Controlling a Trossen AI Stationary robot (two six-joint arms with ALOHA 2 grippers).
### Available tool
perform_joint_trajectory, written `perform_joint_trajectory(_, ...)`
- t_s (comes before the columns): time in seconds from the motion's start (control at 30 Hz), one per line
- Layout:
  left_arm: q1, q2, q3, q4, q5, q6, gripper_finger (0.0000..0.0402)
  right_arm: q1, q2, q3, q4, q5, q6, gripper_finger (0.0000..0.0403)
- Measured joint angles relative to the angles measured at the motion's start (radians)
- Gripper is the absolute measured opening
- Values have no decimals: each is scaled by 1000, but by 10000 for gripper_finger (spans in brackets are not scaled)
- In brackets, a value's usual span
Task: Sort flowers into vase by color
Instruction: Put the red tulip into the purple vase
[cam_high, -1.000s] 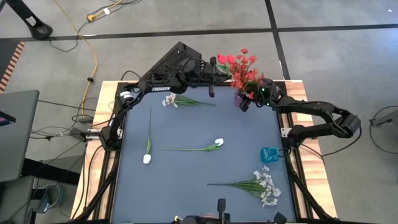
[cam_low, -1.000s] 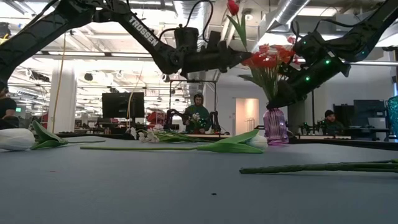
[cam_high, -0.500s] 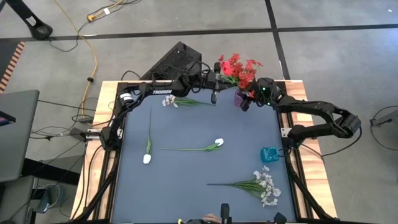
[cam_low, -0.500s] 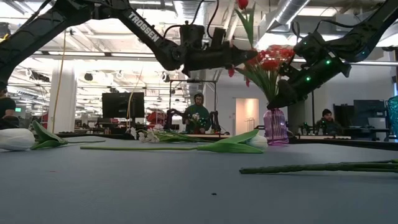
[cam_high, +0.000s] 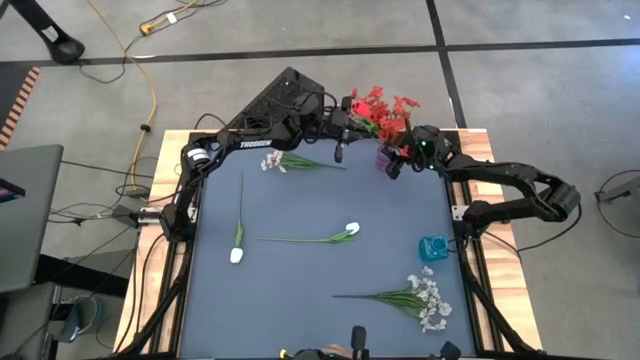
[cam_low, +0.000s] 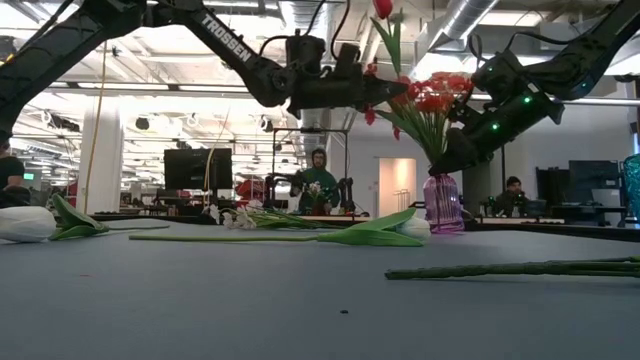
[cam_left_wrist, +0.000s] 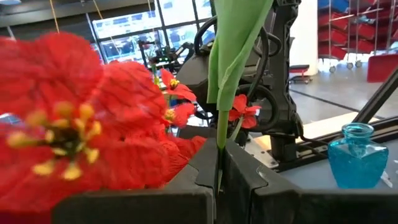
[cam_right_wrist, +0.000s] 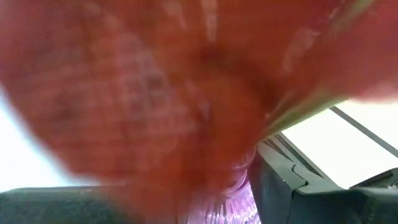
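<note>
The left gripper (cam_left_wrist: 219, 180) is seen pinched fully shut on the thin green stem of a red tulip (cam_low: 383, 9), high over the tabletop's far edge. From the fingers the stem runs straight up, a broad green leaf wrapped round it, and the red head is carried at the very top in the low view; so the long axis is held close to upright, bloom up, cut end down at the fingers.

Just beside that grip, toward the far right corner, the small purple glass vase (cam_low: 443, 204) is found, already stuffed with red blossoms (cam_high: 385, 106). The vase mouth is judged to lie below the tulip and a little toward the right edge, so a short shift that way and a lowering of the stem is what the coming move turns on.

The right gripper (cam_high: 398, 160) is set around the vase, fingers part open, apparently steadying it; contact cannot be confirmed.

The left arm is plainly the one carrying. The teal glass vase (cam_high: 433, 247) is seen at the right edge, empty, with white flowers (cam_high: 350, 230) lying flat on the blue tabletop (cam_high: 300, 270).
</note>
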Motion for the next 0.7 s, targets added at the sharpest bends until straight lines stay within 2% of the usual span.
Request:
perform_joint_trajectory(0.47, 7, 0, 0, 104, 77, -128, 0, 0, 0, 0, 3, 0, 0, 157)
perform_joint_trajectory(0.7, 9, 0, 0, 79, 35, -78, 0, 0, 0, 0, 3, 0, 1, 157)
